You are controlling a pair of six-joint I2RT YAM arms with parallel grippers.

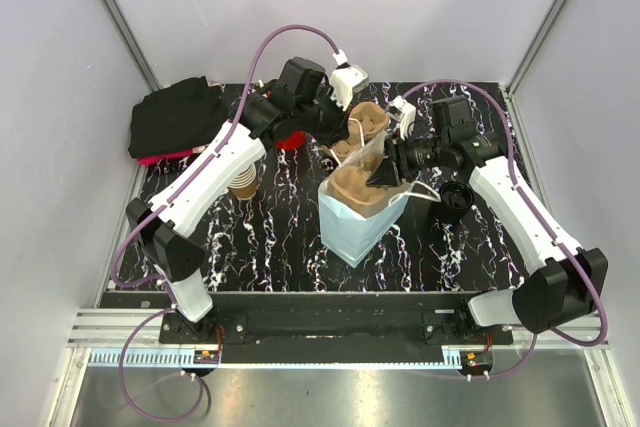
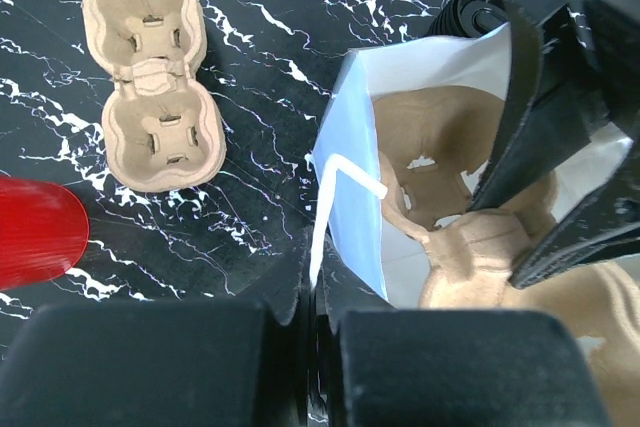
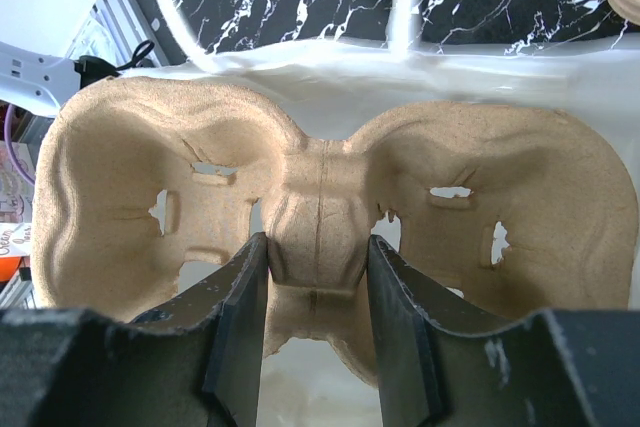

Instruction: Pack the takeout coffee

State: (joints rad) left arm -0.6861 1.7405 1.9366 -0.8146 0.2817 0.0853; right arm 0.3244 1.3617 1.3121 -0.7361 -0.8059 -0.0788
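We see the small tan kraft-paper cup (image 1: 243,187) upright, axis vertical; left tool (image 2: 312,317) clenches white bag handle (image 2: 345,169), right tool (image 3: 318,252) grasps brown moulded-pulp carrier (image 3: 480,177).

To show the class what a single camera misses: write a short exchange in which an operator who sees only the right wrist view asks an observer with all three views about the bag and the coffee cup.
Operator: My right fingers clamp a pulp carrier inside the bag. Is anything steadying the bag?
Observer: Yes, the left fingers are shut on its white handle.
Operator: Where is the kraft cup?
Observer: Standing on the table, outside the bag, partly under the left arm.
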